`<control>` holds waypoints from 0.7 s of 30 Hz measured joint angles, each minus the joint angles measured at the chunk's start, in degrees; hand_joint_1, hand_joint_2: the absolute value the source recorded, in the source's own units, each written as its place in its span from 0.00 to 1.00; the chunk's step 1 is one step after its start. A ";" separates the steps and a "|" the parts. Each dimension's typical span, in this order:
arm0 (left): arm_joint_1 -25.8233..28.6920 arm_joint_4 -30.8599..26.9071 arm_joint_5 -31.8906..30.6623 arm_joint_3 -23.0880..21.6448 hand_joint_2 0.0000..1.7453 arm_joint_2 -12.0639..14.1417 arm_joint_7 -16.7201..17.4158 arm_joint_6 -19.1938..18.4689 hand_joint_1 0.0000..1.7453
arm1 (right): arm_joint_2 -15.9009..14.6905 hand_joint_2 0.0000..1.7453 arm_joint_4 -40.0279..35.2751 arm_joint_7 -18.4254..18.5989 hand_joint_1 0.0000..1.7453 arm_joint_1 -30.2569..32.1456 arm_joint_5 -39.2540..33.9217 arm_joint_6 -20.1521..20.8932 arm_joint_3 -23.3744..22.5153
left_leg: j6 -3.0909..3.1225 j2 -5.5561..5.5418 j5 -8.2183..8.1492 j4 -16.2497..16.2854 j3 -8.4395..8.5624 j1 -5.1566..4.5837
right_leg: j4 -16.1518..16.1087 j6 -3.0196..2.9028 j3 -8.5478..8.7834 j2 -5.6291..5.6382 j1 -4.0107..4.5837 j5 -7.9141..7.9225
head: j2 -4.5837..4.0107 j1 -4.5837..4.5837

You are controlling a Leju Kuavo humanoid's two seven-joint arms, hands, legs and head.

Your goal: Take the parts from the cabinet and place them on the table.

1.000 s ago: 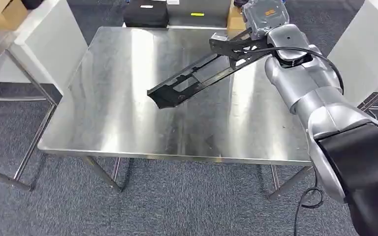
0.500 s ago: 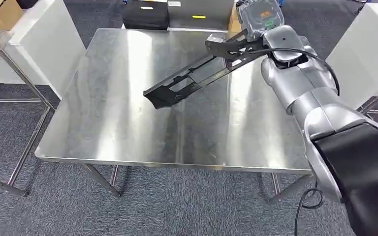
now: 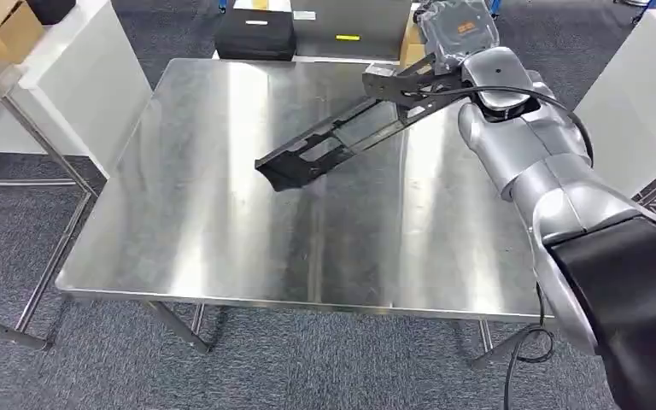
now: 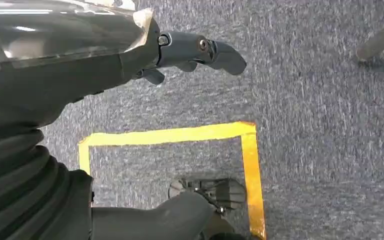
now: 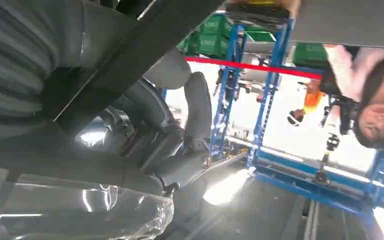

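Observation:
A long black frame-like part slants over the steel table, its low end near the table's middle and its high end at the far right. My right hand, wrapped in clear plastic, grips that high end. In the right wrist view the black part crosses the palm with the dark fingers curled under it. I cannot tell whether the low end touches the table. My left hand hangs over the carpet with its fingers stretched out and nothing in them.
A black case and a grey box stand beyond the table's far edge. White cabinets flank it at left and right. A person stands by blue racks. Yellow tape marks the floor.
The whole picture has shifted a little, so the camera moved. The right hand keeps its hold on the black part, which now lies slightly farther in over the table.

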 joint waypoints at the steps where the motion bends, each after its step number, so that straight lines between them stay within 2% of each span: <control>1: 0.05 -0.02 0.00 0.04 1.00 0.09 -0.06 -0.02 0.00 | 0.00 1.00 -0.11 0.00 0.97 -0.06 0.15 0.00 -0.09 | -0.32 0.11 -0.51 0.90 -0.56 0.18 | -0.13 -0.46 0.48 0.05 -0.32 -0.15 | 0.00 0.02; 2: 0.03 -0.02 0.00 0.09 1.00 0.07 -0.07 0.00 0.00 | 0.02 1.00 -0.11 0.00 0.97 -0.26 0.24 0.02 -0.15 | -0.58 0.18 -1.79 3.41 -1.60 0.17 | -0.13 -1.02 0.79 0.05 -0.38 -0.49 | 0.00 -0.33; 4: 0.02 -0.02 -0.07 0.11 1.00 0.04 -0.09 0.00 0.00 | 0.26 1.00 -0.09 -0.02 0.97 -0.21 0.26 0.02 -0.26 | -1.11 0.24 -5.66 12.95 -6.85 0.40 | -0.12 -1.58 1.31 0.13 -0.23 -0.92 | 0.00 -0.31; 5: 0.03 -0.02 -0.07 0.11 1.00 0.02 -0.15 0.00 0.00 | 0.33 1.00 -0.09 -0.02 0.97 -0.05 0.28 0.04 -0.26 | -1.22 0.25 -6.58 16.69 -9.39 0.43 | -0.11 -1.82 1.55 0.18 -0.13 -1.13 | 0.00 -0.39; 6: 0.04 -0.02 -0.07 0.11 1.00 0.02 -0.24 0.04 0.00 | 0.35 1.00 -0.07 -0.02 0.97 0.10 0.31 0.04 -0.26 | -1.18 0.26 -6.23 18.31 -11.04 0.44 | -0.10 -1.78 1.82 0.25 -0.05 -1.40 | 0.00 -0.28; 7: 0.04 -0.02 -0.07 0.11 1.00 0.04 -0.31 0.09 0.00 | 0.37 1.00 -0.07 -0.02 0.97 0.20 0.31 0.04 -0.28 | -1.07 0.27 -4.41 17.30 -11.36 0.44 | -0.09 -1.74 2.20 0.33 0.00 -1.72 | 0.00 -0.35; 8: 0.04 -0.02 -0.07 0.13 1.00 0.07 -0.39 0.11 0.00 | 0.39 1.00 -0.07 -0.02 0.97 0.22 0.31 0.04 -0.31 | -0.84 0.27 -1.36 13.82 -10.39 0.43 | -0.09 -1.63 2.74 0.38 0.04 -2.08 | 0.00 -0.35; 10: 0.05 -0.02 -0.09 0.15 1.00 0.17 -0.52 0.26 0.00 | 0.42 1.00 -0.07 -0.02 0.97 0.16 0.31 0.02 -0.41 | 0.00 0.29 5.58 3.36 -6.29 0.32 | -0.10 -1.36 4.03 0.45 0.14 -2.94 | 0.00 -0.33; 12: 0.05 -0.02 -0.13 0.24 1.00 0.20 -0.70 0.26 0.00 | 0.37 1.00 -0.02 -0.04 0.97 0.02 0.31 0.02 -0.46 | 0.69 0.35 4.70 0.61 -4.32 -0.18 | -0.05 -0.84 3.95 0.57 0.65 -3.40 | 0.00 -0.22; 13: -0.10 -0.02 -0.15 0.24 1.00 0.20 -0.76 0.33 0.00 | 0.31 1.00 -0.04 -0.04 0.97 0.06 0.31 0.00 -0.55 | 0.84 0.34 4.40 0.56 -4.28 -0.23 | -0.06 -0.69 3.77 0.55 0.61 -3.32 | 0.00 -0.37; 14: -0.06 -0.02 -0.20 0.26 1.00 0.20 -0.96 0.65 0.00 | 0.24 1.00 -0.06 -0.04 0.97 0.18 0.39 -0.09 -0.70 | 1.01 0.29 4.37 0.38 -4.30 -0.33 | -0.29 -0.50 3.80 0.53 0.57 -3.36 | 0.00 -0.13; 15: 0.02 -0.02 -0.56 0.28 1.00 0.15 -1.31 1.67 0.00 | 0.20 1.00 -0.09 -0.04 0.97 0.24 0.48 -0.11 -0.96 | 0.75 0.28 4.72 -0.16 -4.11 -0.07 | -0.03 -0.56 3.83 0.53 0.79 -3.45 | 0.00 -0.27; 16: 0.05 -0.02 -1.18 0.28 1.00 0.07 -2.35 4.29 0.00 | 0.05 1.00 -0.09 0.00 0.97 0.12 0.57 -0.13 -1.09 | 0.61 0.24 4.75 -0.23 -4.14 -0.22 | -0.23 -0.53 3.86 0.52 0.88 -3.19 | 0.00 0.00; 17: 0.03 -0.02 -1.42 0.28 1.00 0.02 -3.49 6.35 0.00 | -0.09 1.00 -0.09 0.00 0.97 0.07 0.74 -0.15 -1.16 | 0.65 0.17 4.73 -0.20 -4.21 -0.36 | -0.37 -0.50 3.95 0.46 0.77 -3.27 | 0.00 -0.06; 21: 0.01 -0.02 -2.60 0.33 1.00 -0.22 -8.37 8.81 0.00 | -0.37 1.00 -0.09 -0.18 0.97 0.16 1.46 -0.18 -1.35 | 0.94 -0.04 4.56 -0.20 -4.21 -0.87 | -0.74 -0.33 3.99 0.30 0.94 -3.33 | -0.02 -0.09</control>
